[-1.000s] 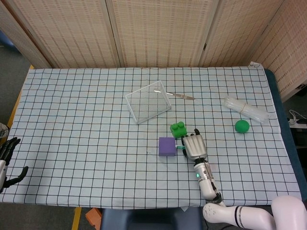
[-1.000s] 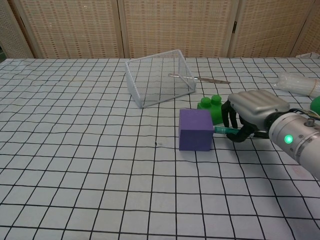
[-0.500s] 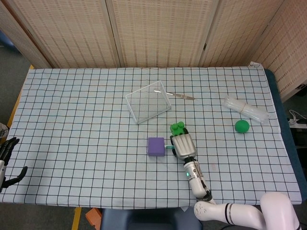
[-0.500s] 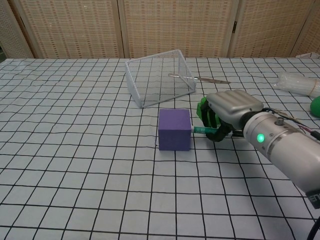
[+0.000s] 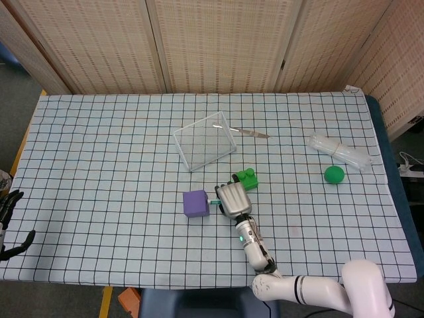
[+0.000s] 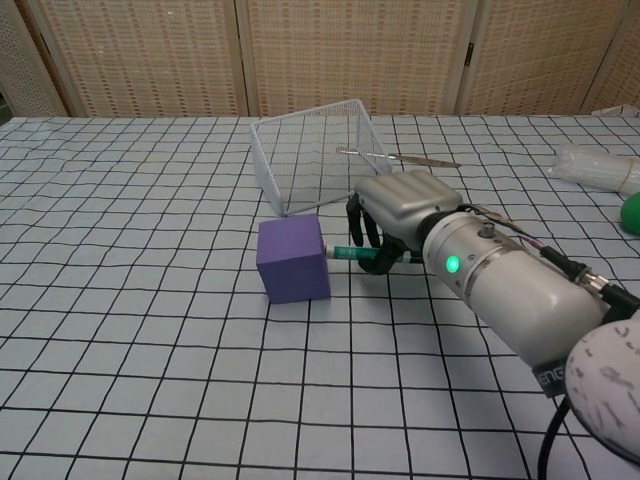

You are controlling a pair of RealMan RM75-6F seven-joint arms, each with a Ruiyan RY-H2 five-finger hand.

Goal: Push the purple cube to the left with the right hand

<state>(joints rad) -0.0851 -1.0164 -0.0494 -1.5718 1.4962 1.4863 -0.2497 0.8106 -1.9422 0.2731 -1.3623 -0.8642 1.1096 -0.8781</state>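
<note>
– Where's the purple cube at?
– Centre of the table, below the wire basket. Right hand has its fingers curled in, a teal marker in them touching the cube's right side.

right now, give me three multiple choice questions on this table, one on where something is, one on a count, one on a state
1. Where is the purple cube?
A. left of the right robot hand
B. inside the wire basket
C. beside the green ball

2. How many green things lie on the table?
A. none
B. two
C. four

3. How does the wire basket sit?
A. upside down, flat
B. tipped on its side
C. stacked on the cube

Answers: 1 A, the cube sits just left of the fingers. 2 B, the ball and the green block. 3 B, its opening faces sideways.
</note>
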